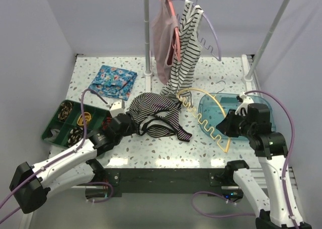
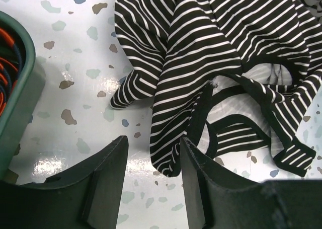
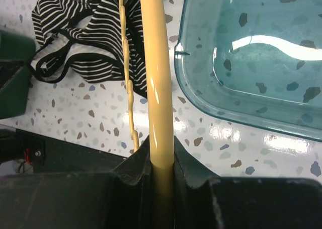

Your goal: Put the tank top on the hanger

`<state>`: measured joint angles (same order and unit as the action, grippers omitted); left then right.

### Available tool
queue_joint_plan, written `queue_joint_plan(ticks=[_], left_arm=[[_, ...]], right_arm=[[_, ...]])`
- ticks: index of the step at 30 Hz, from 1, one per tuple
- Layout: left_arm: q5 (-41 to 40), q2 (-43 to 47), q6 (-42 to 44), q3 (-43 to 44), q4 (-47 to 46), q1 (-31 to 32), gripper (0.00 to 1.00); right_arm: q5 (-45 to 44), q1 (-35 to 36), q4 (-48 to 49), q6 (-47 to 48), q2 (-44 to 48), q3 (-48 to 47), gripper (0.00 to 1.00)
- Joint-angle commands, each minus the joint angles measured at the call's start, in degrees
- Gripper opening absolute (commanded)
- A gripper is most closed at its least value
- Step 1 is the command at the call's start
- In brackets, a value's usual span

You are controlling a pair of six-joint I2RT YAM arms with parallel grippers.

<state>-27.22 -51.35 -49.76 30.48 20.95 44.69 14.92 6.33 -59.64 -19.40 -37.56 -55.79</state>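
The black tank top (image 1: 156, 114) with thin white stripes lies crumpled on the table's middle. It fills the upper right of the left wrist view (image 2: 216, 68). My left gripper (image 1: 127, 124) is open at the top's left edge; nothing lies between its fingers (image 2: 153, 153). The yellow hanger (image 1: 206, 116) is held up over the edge of a teal tray, its wavy bar toward the front. My right gripper (image 1: 227, 126) is shut on its arched bar (image 3: 157, 88). The top also shows in the right wrist view (image 3: 75, 32).
A teal clear tray (image 1: 261, 105) sits at the right, also in the right wrist view (image 3: 261, 58). A green compartment tray (image 1: 56, 131) is at the left. A blue floral cloth (image 1: 113, 81) lies behind. A pink top (image 1: 163, 37) and bold-striped garment (image 1: 185, 43) hang on the rack.
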Motion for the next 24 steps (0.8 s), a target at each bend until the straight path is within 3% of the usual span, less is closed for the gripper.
queue_joint_plan(ticks=[1, 3, 9, 15, 24], left_arm=[[0.5, -0.4, -0.8, -1.1, -5.1, 0.0, 0.5], [1.8, 0.3, 0.2, -2.0, -7.4, 0.1, 0.48], [5.3, 0.0, 1.7, -3.6, -10.6, 0.1, 0.41], [5.6, -1.0, 2.1, -4.2, -11.7, 0.1, 0.38], [6.9, 0.5, 2.6, -2.8, -11.5, 0.0, 0.41]], right_arm=[[-3.4, 0.0, -3.8, 2.8, 0.0, -9.1, 0.0], [-11.5, -0.1, -5.8, 2.6, -0.6, -13.6, 0.0], [-14.5, 0.0, -3.1, 0.1, 0.5, -17.9, 0.0], [6.4, -0.1, -4.4, 0.9, -3.7, -19.6, 0.0], [12.2, 1.8, -4.4, 3.4, -3.1, -10.8, 0.0]])
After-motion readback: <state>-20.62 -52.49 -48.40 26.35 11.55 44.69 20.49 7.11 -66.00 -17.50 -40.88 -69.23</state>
